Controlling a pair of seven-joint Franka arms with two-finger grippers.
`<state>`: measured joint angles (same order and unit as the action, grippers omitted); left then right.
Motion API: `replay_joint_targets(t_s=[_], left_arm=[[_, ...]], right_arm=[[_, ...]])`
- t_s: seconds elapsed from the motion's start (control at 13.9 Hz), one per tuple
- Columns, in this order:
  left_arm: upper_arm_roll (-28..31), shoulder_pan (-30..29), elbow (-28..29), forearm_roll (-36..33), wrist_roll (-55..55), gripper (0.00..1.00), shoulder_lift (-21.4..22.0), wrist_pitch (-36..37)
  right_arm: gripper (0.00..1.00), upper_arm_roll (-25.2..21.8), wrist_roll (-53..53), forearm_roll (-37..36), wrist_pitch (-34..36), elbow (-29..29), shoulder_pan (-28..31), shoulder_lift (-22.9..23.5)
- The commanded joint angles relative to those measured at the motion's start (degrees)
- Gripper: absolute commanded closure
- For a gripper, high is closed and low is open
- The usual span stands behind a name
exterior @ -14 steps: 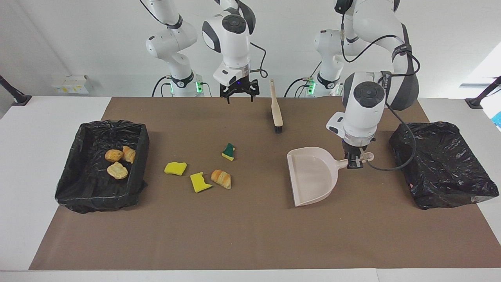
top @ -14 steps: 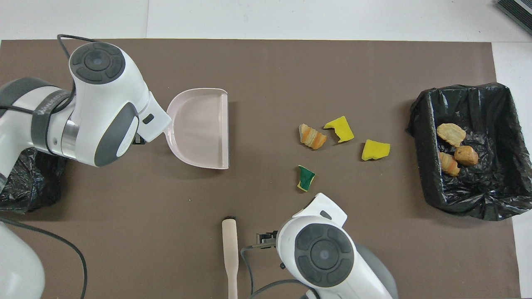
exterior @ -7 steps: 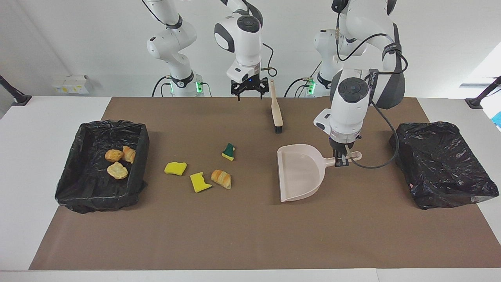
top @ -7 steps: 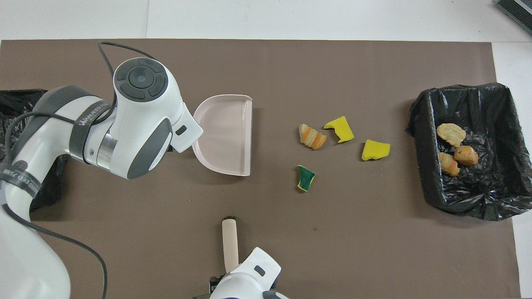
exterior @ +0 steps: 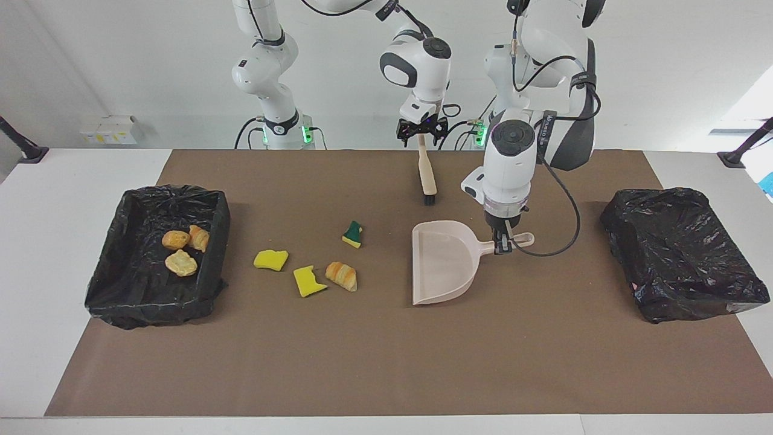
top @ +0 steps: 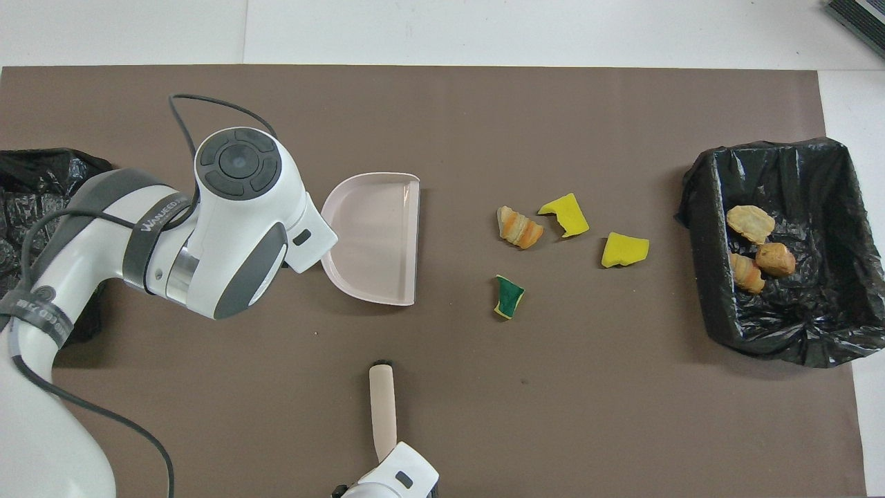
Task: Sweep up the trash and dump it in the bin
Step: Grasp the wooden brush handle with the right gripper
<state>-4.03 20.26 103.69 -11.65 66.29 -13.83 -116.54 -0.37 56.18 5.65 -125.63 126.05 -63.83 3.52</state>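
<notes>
beige dustpan [exterior: 444, 266], yellow sponge chunks [exterior: 270, 260], black bin [exterior: 121, 296]

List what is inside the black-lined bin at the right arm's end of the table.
Inside the black plastic-lined bin lie three golden-brown pastry pieces, close together on the crumpled liner. Anything under them or in the liner's folds is hidden.

Bright, even light from above — shadows are soft and short, pooling close under the dustpan [exterior: 444, 266] and bins. Daylight glare whitens the facing view's edge. Both views sharp throughout.
</notes>
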Motion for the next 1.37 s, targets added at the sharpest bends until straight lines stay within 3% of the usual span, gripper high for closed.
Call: replay_joint_targets(t_s=[0.0,0.07,0.36,0.58,0.86,0.94,1.15,1.29], left_arm=[[0.4,0.1,7.7,0.0,-0.7,1.0,4.8,-5.4],[0.4,0.0,7.8,0.0,-0.7,1.0,5.0,-5.5],[0.4,-0.7,8.1,0.0,-1.8,1.0,4.8,-7.7],[0.5,-0.1,8.0,0.0,-1.8,1.0,2.0,-8.4],[0.5,0.2,9.1,-0.2,-1.8,1.0,2.4,-8.1],[0.5,0.2,9.3,-0.2,-1.8,1.0,2.6,-7.9],[0.5,0.2,10.1,-0.2,-1.8,1.0,3.0,-7.8],[0.5,0.2,10.3,-0.2,-1.8,1.0,3.1,-7.7]], right_arm=[[0.28,-0.1,-0.5,2.2,-1.2,1.5,0.0,-0.4],[0.28,-0.1,-0.6,2.3,-1.5,1.5,-0.2,0.3],[0.51,-0.1,-0.5,2.4,-1.8,1.2,-0.2,0.6],[0.51,-0.1,-1.5,6.9,-2.7,1.1,-0.2,1.0],[0.53,-0.1,-2.8,9.1,-2.7,1.1,-0.1,1.1],[0.61,-0.1,-3.4,9.1,-2.6,1.1,-0.1,1.1],[1.0,-0.1,-5.0,9.1,-1.5,1.2,-0.1,1.0],[1.0,-0.2,-4.6,9.1,0.1,0.3,-0.2,1.0]])
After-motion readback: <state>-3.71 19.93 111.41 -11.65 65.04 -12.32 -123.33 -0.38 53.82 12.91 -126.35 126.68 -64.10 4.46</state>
